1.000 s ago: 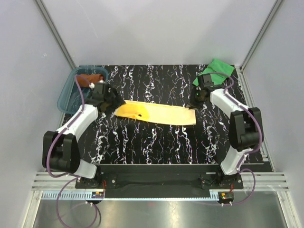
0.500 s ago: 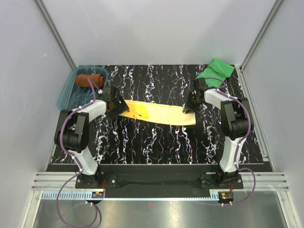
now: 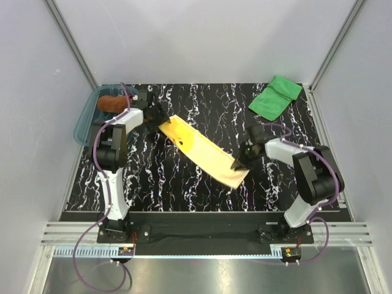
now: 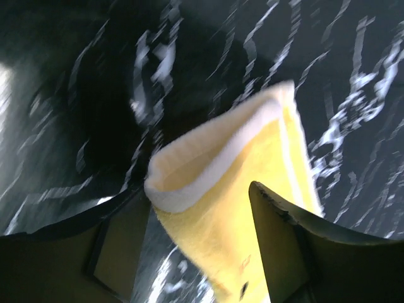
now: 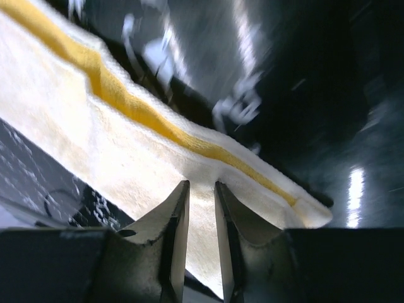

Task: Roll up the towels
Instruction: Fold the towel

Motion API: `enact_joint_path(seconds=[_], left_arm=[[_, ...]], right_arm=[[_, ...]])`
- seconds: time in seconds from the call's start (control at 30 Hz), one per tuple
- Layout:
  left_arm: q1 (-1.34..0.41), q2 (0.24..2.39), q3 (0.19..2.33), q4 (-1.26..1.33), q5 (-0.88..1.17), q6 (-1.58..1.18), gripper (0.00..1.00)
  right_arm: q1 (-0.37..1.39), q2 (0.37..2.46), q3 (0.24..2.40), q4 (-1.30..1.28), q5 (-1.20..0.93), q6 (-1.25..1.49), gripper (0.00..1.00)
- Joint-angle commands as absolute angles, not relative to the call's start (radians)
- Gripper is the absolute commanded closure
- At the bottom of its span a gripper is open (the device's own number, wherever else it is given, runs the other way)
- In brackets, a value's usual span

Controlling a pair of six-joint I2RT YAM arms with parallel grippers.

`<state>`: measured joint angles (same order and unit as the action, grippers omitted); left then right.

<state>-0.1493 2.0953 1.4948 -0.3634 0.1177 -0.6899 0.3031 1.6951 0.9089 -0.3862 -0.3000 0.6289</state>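
The pale yellow towel [image 3: 202,150] lies folded in a long strip, running diagonally from back left to front right on the black marbled table. My left gripper [image 3: 156,116] is at its back-left end. In the left wrist view the jaws [image 4: 199,189] stand wide apart with the towel's end [image 4: 221,158] between them. My right gripper [image 3: 240,164] is slightly open on the front-right end, as the right wrist view [image 5: 201,184] shows on the towel [image 5: 95,139]. The rust-brown towel [image 3: 112,102] lies rolled in the teal tray. The green towel [image 3: 275,97] lies folded at the back right.
The translucent teal tray [image 3: 86,122] stands at the back left edge, right beside my left arm. Grey walls close in the table on three sides.
The yellow towel swung from lying crosswise to lying diagonally. My right gripper drew its right end toward the near edge; my left gripper moved back with the left end.
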Motion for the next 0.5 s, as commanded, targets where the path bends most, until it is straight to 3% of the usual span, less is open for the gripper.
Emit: enact_joint_path(seconds=[0.0, 0.13, 0.47], left_arm=[[-0.158, 2.175, 1.629, -0.354, 0.235, -0.649, 0.32], [-0.196, 2.23, 1.7, -0.348, 0.273, -0.626, 0.31], [-0.256, 2.459, 2.089, -0.492, 0.338, -0.574, 0.3]], right_arm=[[0.429, 1.637, 0.822, -0.338, -0.371, 0.747, 0.69], [0.61, 1.658, 0.839, -0.282, -0.368, 0.853, 0.69], [0.77, 1.847, 1.054, -0.222, -0.405, 0.861, 0.69]])
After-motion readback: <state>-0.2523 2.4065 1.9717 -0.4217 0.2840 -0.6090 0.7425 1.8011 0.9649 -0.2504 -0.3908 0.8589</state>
